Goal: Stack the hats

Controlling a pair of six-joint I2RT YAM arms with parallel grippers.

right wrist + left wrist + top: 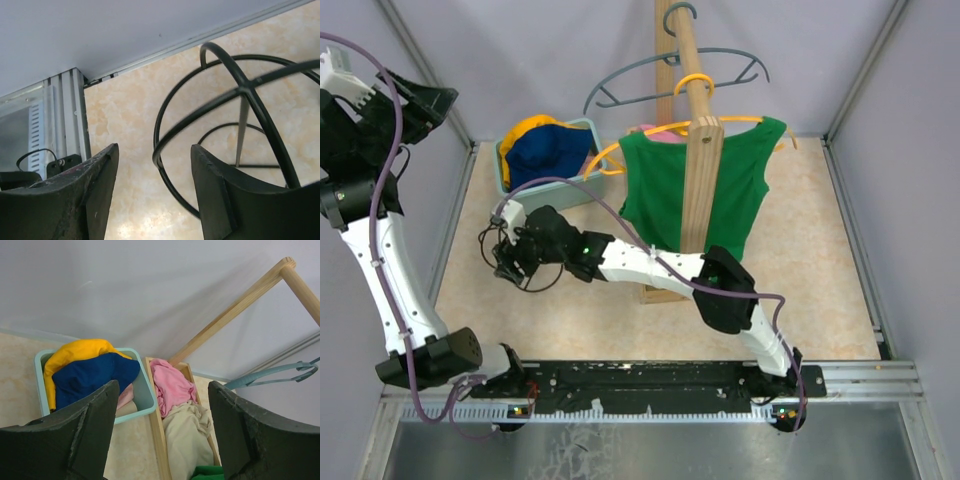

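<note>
A teal bin (582,190) at the back left holds a yellow-orange hat (524,128) with a navy blue hat (548,150) on top. In the left wrist view the yellow-orange hat (80,350) and the navy hat (90,377) fill the bin (145,395). A sliver of pink fabric (124,395) and a sliver of beige fabric show under the navy one. My left gripper (162,385) is open, high above the bin and empty; in the top view it (440,100) is at the far left. My right gripper (154,147) is open, with the ring of a black wire stand (243,89) between its jaws.
A wooden rack (698,170) carries a green shirt (660,190) on a yellow hanger, with a grey hanger (670,75) above. Its wooden base tray (155,432) holds a pink cloth (170,385) and a beige cloth (187,440). Grey walls enclose the table.
</note>
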